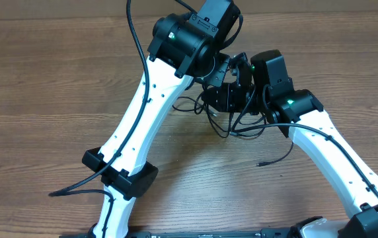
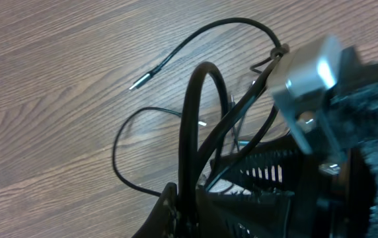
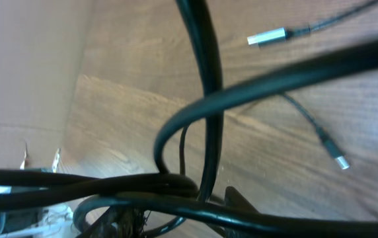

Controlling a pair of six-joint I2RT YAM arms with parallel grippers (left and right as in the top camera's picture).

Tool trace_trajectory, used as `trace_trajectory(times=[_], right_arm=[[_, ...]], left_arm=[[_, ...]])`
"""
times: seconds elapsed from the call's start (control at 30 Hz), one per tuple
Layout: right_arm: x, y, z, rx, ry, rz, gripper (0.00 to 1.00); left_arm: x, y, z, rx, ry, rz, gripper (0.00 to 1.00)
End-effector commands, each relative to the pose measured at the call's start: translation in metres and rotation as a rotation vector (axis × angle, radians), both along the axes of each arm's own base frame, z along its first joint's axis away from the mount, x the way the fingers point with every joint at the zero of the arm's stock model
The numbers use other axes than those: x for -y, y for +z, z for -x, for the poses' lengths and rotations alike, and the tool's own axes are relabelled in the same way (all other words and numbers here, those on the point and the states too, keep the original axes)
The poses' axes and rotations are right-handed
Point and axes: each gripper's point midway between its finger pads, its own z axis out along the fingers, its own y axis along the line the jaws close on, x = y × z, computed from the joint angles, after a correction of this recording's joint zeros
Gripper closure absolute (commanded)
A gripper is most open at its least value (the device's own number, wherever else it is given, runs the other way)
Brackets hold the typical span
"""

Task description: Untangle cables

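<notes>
Cables [image 2: 232, 22] tangled in heap beneath left and right jaws; left jaws clenched, hold unclear; right jaws: cannot tell.

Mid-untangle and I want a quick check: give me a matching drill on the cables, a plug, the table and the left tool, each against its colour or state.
Things:
A. cables
B. plug
C. table
D. left tool

Colour or state:
1. brown wood grain
2. shut on a black loop
3. silver tip, lying flat on the wood
4. black, thin, looped together

Pairs: A-4, B-3, C-1, D-2
</notes>
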Motion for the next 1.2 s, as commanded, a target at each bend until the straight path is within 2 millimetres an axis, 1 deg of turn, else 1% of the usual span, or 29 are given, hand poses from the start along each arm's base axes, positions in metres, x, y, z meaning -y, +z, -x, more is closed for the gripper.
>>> trace_trajectory(times=[0.0,0.1,0.23,0.33,0.43,0.53,0.6,0.67,0.77,0.87,0.93,1.03,1.17], right_arm=[[0.001,0.007,-0.011,0.031,-0.046,-0.017,0.64],[0.003,0.008,-0.014,0.042,-0.059,-0.009,0.70],[0.007,0.003,-0.015,0.033,-0.080,0.017,0.75],[0.014,-0.002,-0.019,0.036,-0.118,0.055,0.80],[0.021,-0.005,-0.024,0.044,-0.161,0.088,0.82],[0.033,-0.008,-0.032,0.024,-0.266,0.112,0.82],[0.037,-0.008,-0.037,0.017,-0.314,0.108,0.82],[0.034,-0.004,-0.039,0.031,-0.311,0.091,0.82],[0.026,0.003,-0.039,0.043,-0.274,0.048,0.75],[0.008,0.014,-0.031,0.039,-0.189,-0.030,0.74],[-0.001,0.017,-0.024,0.031,-0.144,-0.057,0.74],[-0.008,0.013,-0.018,0.020,-0.125,-0.047,0.74],[-0.016,0.001,-0.012,-0.012,-0.109,-0.022,0.75]], left_arm=[[-0.005,0.018,0.006,0.033,-0.016,0.025,0.96],[-0.005,0.018,0.006,0.033,-0.016,0.025,0.96],[-0.005,0.018,0.006,0.033,-0.017,0.024,0.96],[-0.005,0.018,0.006,0.033,-0.016,0.025,0.96],[-0.005,0.018,0.006,0.033,-0.016,0.025,0.96],[-0.005,0.018,0.006,0.033,-0.016,0.025,0.96],[-0.005,0.018,0.006,0.033,-0.016,0.025,0.96],[-0.005,0.018,0.006,0.032,-0.016,0.025,0.96],[-0.005,0.018,0.006,0.033,-0.016,0.025,0.96],[-0.005,0.018,0.006,0.032,-0.013,0.026,0.96],[-0.005,0.018,0.006,0.032,-0.013,0.026,0.96],[-0.005,0.018,0.006,0.032,-0.013,0.026,0.96],[-0.005,0.018,0.006,0.032,-0.013,0.026,0.96]])
